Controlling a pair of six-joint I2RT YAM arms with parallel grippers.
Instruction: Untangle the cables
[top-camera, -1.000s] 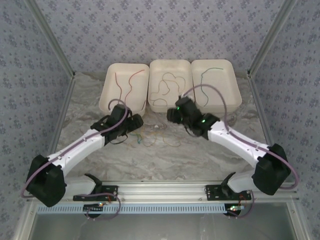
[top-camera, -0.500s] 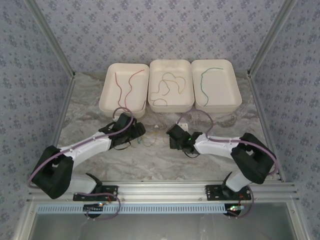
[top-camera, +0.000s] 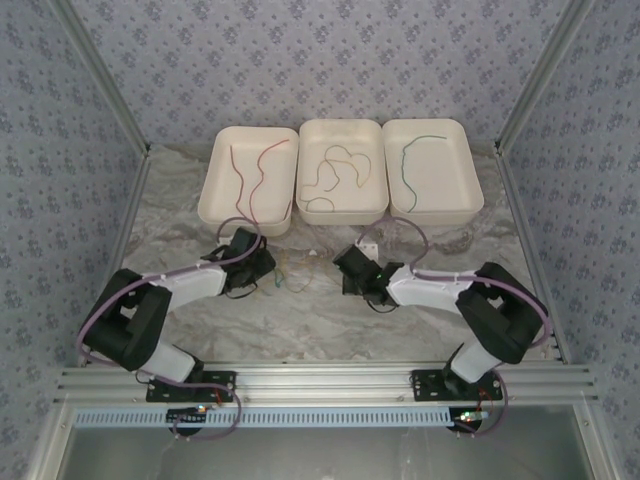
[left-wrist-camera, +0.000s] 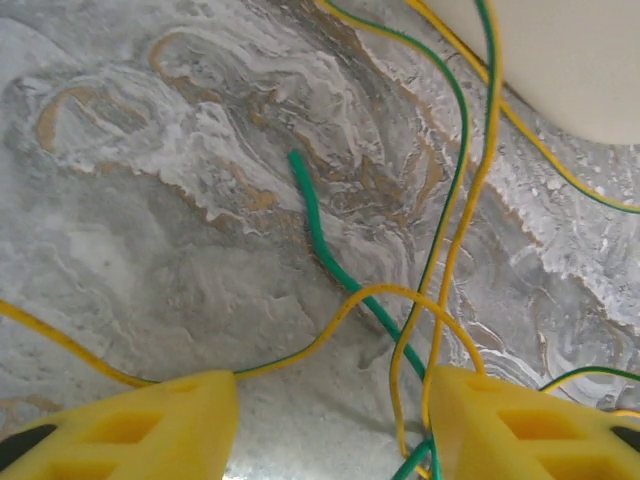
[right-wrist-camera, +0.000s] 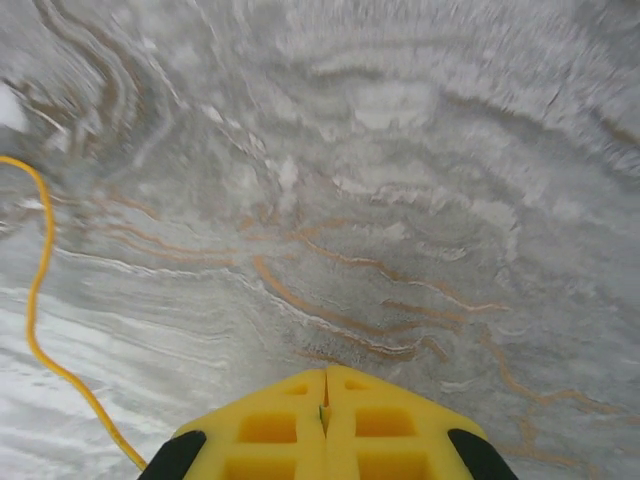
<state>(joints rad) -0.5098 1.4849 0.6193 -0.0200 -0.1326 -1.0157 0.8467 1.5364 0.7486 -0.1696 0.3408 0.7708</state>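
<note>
Along the far edge of the bench (top-camera: 170, 215), three white trays (top-camera: 341, 124) already hold sorted strands: red cables (top-camera: 250, 170) in the left one, yellow-orange cables (top-camera: 335, 175) in the middle and a green cable (top-camera: 408, 160) in the right, so most of the job looks done. What remains is a small tangle (top-camera: 295, 273) of yellow and green wires on the bench, just in front of the trays and between the two claws. The left gripper (left-wrist-camera: 335, 410) straddles it with its fingers spread and the strands crossing the gap unclamped. The right gripper (right-wrist-camera: 325, 400) sits just right of the knot with its fingers pressed together, and I cannot tell whether they have caught a strand.
</note>
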